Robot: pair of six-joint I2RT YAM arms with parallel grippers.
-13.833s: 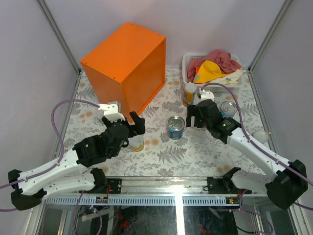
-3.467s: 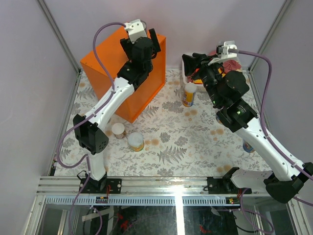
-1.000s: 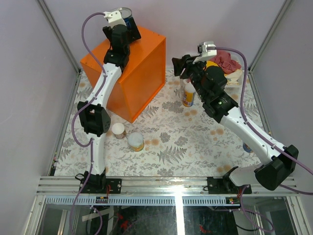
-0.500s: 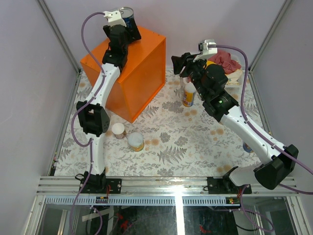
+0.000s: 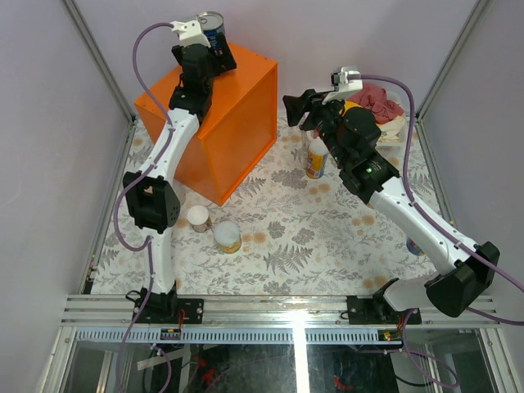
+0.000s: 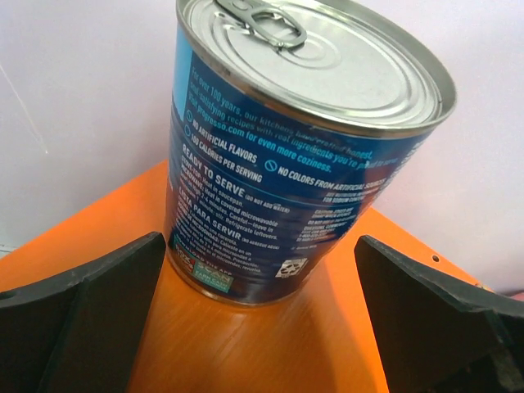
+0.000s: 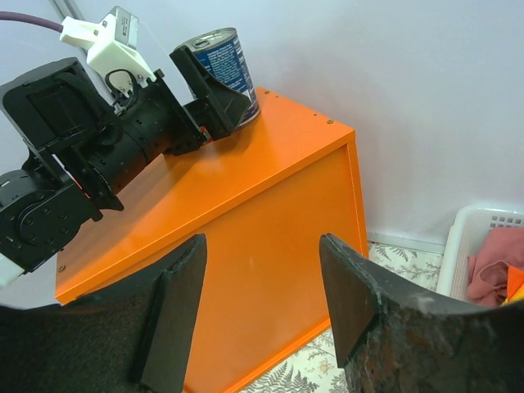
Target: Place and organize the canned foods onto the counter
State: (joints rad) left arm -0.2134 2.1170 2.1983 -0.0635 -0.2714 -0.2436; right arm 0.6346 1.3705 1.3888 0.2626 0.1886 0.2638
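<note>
Close to the arms, a short white-topped can (image 5: 197, 217) and a short yellow-labelled can (image 5: 228, 237) stand just beside each other on the flowery table (image 5: 286, 246). Farther back stands a tall yellow tube can with a white cap (image 5: 315, 157). Above it the right gripper (image 7: 264, 270) hangs in the air. Its fingers are apart and hold nothing.

Farther still is the big orange box cabinet (image 5: 246, 74). A blue can with a shiny silver top (image 6: 303, 155) stands straight up on its far corner. The left gripper (image 6: 260, 254) is right there, much nearer than the right one. Its fingers are apart, one on each side of the can. One is just beside it and the other leaves a gap. I think this arm should pull straight back, so it does not tip the can.
</note>
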